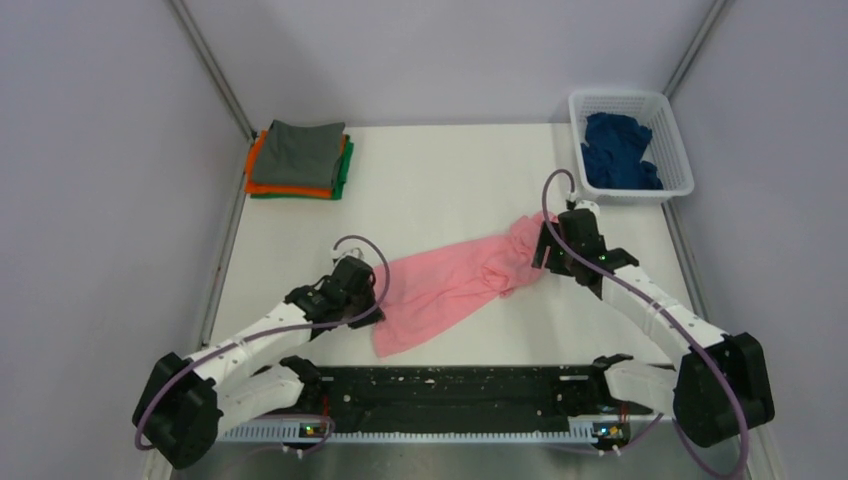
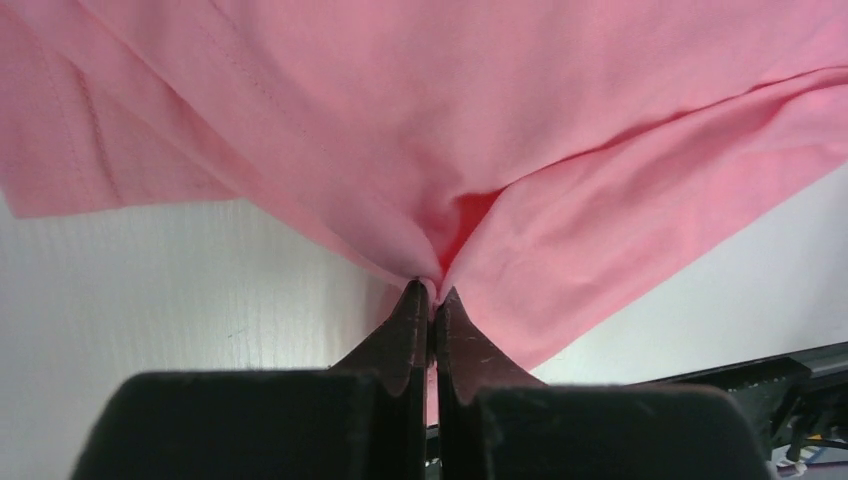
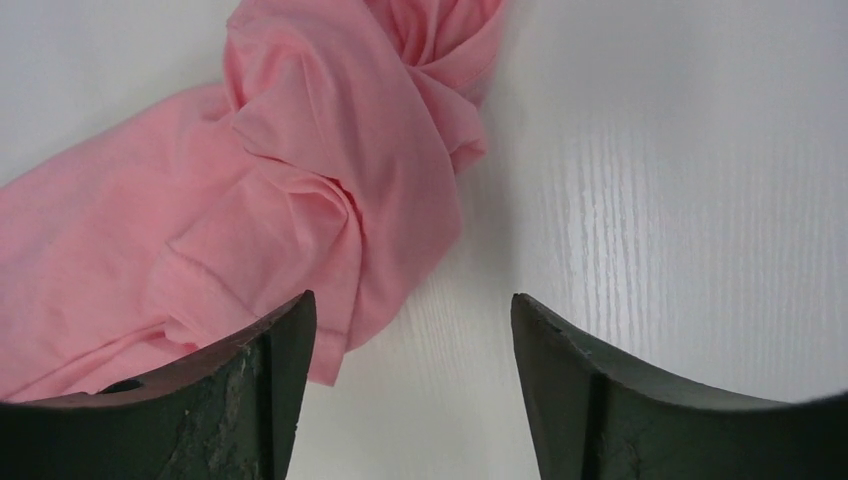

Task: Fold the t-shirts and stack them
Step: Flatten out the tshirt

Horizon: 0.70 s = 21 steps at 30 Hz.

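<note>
The light pink t-shirt (image 1: 455, 283) lies stretched in a rumpled band across the middle of the table. My left gripper (image 1: 378, 290) is shut on its left edge; the left wrist view shows the pink cloth (image 2: 560, 150) pinched between the closed jaws of that gripper (image 2: 430, 292). My right gripper (image 1: 545, 252) is open and empty at the shirt's bunched right end (image 3: 330, 170), just above the table (image 3: 650, 180). The grey shirt (image 1: 303, 152) tops a folded stack with the orange (image 1: 262, 184) and green (image 1: 343, 172) shirts at the back left. The navy shirt (image 1: 617, 150) sits crumpled in the basket.
The white lattice basket (image 1: 673, 140) stands at the back right corner. A dark rail (image 1: 450, 395) runs along the near edge between the arm bases. Metal frame posts rise at both back corners.
</note>
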### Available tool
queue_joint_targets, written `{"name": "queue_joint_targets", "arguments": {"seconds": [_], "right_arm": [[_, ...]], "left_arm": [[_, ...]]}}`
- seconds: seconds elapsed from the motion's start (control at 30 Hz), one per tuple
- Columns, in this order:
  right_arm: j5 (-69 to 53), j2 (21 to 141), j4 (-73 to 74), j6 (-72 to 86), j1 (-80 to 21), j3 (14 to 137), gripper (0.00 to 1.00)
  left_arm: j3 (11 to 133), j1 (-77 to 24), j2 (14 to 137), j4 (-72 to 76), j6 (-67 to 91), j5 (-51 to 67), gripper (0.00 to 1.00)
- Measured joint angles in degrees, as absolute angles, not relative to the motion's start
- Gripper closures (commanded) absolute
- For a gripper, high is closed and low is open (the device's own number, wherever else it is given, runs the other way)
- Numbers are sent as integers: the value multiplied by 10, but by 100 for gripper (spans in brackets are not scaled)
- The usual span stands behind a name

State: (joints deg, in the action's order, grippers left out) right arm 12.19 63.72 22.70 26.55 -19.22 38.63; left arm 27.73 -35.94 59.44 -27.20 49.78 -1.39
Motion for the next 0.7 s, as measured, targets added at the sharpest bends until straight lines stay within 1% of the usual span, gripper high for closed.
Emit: {"name": "queue_joint_targets", "arguments": {"seconds": [0.2, 0.33, 0.4, 0.5, 0.53, 0.57, 0.7], "right_arm": [[93, 684, 179, 266, -208, 388, 39], [90, 738, 140, 266, -220, 406, 46], [96, 775, 122, 266, -222, 419, 62], [105, 823, 100, 262, -222, 435, 82], [108, 840, 90, 262, -222, 439, 94], [110, 851, 84, 260, -222, 442, 100], [131, 868, 82, 260, -222, 459, 100]], "left_arm": [[306, -360, 493, -302, 484, -57, 100], [334, -360, 436, -312, 467, -84, 100], [341, -360, 421, -314, 463, -91, 100], [345, -360, 410, -317, 457, -99, 100], [345, -360, 409, -317, 455, -100, 100], [345, -360, 410, -318, 453, -101, 100], [354, -360, 406, -338, 443, -116, 100]]}}
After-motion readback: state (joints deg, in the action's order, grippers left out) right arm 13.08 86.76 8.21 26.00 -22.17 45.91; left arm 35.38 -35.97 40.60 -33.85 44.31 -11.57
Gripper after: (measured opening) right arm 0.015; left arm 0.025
